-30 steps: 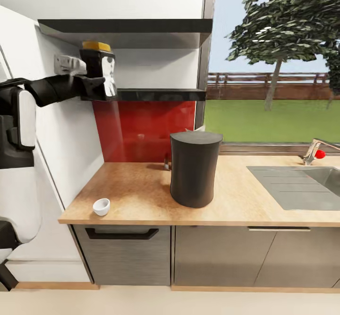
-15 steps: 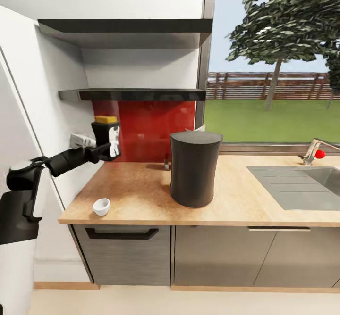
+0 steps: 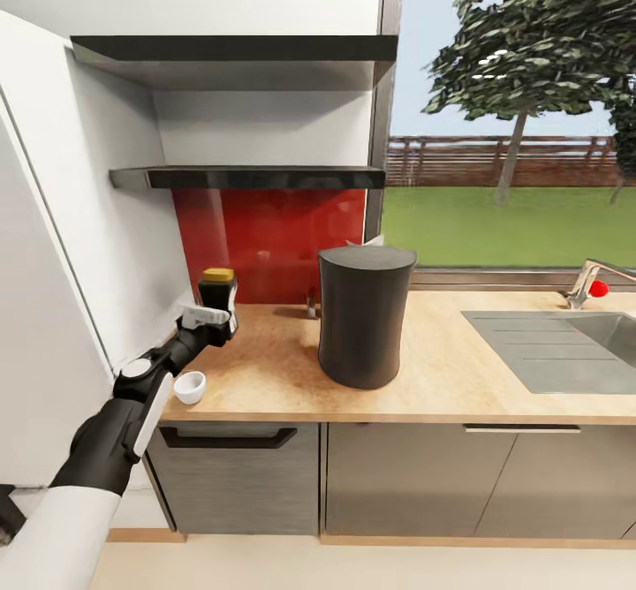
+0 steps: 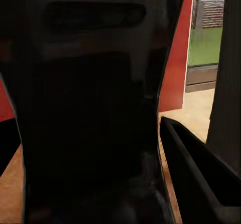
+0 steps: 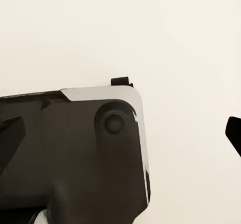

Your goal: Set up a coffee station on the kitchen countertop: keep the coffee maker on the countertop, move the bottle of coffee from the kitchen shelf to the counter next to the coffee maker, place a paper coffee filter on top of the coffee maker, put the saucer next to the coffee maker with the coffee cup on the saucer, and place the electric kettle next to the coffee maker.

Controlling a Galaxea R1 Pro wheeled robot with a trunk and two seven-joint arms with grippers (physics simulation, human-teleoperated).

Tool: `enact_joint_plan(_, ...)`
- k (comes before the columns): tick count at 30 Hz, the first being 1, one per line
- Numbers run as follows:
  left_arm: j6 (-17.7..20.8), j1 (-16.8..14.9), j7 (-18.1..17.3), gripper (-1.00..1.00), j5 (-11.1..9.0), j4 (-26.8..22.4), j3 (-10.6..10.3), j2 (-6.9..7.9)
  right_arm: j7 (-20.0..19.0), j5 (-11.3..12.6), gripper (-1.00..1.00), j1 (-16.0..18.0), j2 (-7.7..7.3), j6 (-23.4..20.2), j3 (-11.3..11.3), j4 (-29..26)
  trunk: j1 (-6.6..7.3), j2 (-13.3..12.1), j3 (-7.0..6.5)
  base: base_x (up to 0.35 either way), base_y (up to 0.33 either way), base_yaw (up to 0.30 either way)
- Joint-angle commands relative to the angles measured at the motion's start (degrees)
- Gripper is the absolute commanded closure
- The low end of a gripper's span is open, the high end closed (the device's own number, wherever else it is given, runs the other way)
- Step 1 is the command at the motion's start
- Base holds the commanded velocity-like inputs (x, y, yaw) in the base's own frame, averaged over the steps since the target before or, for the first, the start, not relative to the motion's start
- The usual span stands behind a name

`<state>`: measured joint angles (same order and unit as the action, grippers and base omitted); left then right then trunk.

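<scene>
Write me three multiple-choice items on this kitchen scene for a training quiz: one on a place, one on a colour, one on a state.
1. Where is the coffee cup?
A. On the shelf
B. Near the countertop's front left corner
C. In the sink

2. What colour is the bottle's top?
A. Amber-orange
B. Blue
C. White

3. What is the left gripper doing?
A. Hanging open over the sink
B. Gripping the coffee maker
C. Holding the bottle

Answers:
1 B, the cup sits by the countertop edge, left of the coffee maker.
2 A, the cap shows amber.
3 C, its fingers close around the bottle at the countertop's back left.
</scene>
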<state>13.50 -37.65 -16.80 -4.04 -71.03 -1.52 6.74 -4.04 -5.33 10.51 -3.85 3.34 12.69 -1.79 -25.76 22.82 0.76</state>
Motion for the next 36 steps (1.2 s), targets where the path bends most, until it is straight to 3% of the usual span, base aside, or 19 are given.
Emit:
enact_joint_plan(1,-0.41,-0.07,1.59,1.00,-0.01,0.75,-1.08,-0.88,-0.18,-0.56,-1.00,0.04,-0.02,0.24,0.49,0.05,-0.03,0.10,0.07,0.000,0.000,0.000)
enact_joint_plan(2,-1.89,-0.15,3.48,1.00,0.89,1.75,-2.49,-1.85,-0.18,-0.56,-1.00,0.04,-0.02,0.35,0.49,0.04,-0.03,0.10,0.07,0.000,0.000,0.000)
enact_joint_plan(6,-4.33,-0.26,6.24,1.00,3.27,2.80,-4.70,-2.98,-0.18,-0.54,-1.00,0.04,-0.07,0.42,0.52,0.04,-0.03,0.10,0.07,0.000,0.000,0.000)
enact_joint_plan(11,-9.13,0.24,6.68,1.00,3.80,3.51,-5.16,-2.80,-0.15,-0.52,-1.00,0.04,-0.14,0.43,0.53,0.10,-0.03,0.10,0.07,0.000,0.000,-0.095)
enact_joint_plan(14,-13.80,1.38,6.37,1.00,3.84,6.88,-5.09,-2.58,-0.12,-0.52,-1.00,0.04,-0.18,0.43,0.57,0.12,-0.03,0.10,0.07,0.000,0.000,-0.248)
enact_joint_plan(19,-18.33,2.41,6.20,1.00,3.63,10.57,-5.05,-2.53,-0.10,-0.55,-1.00,0.04,-0.19,0.43,0.58,0.12,-0.03,0.10,0.07,0.000,0.000,-0.268)
enact_joint_plan(27,-19.30,2.67,6.61,1.00,3.24,11.61,-4.65,-2.46,0.14,-0.47,-1.00,0.04,-0.33,0.43,0.58,0.04,-0.03,0.10,0.07,0.188,0.024,-0.139)
enact_joint_plan(36,-19.83,6.30,6.34,1.00,3.29,11.87,-4.93,-2.83,0.08,-0.47,-1.00,0.04,-0.31,0.43,0.49,0.03,-0.03,0.10,0.07,0.132,0.092,-0.001)
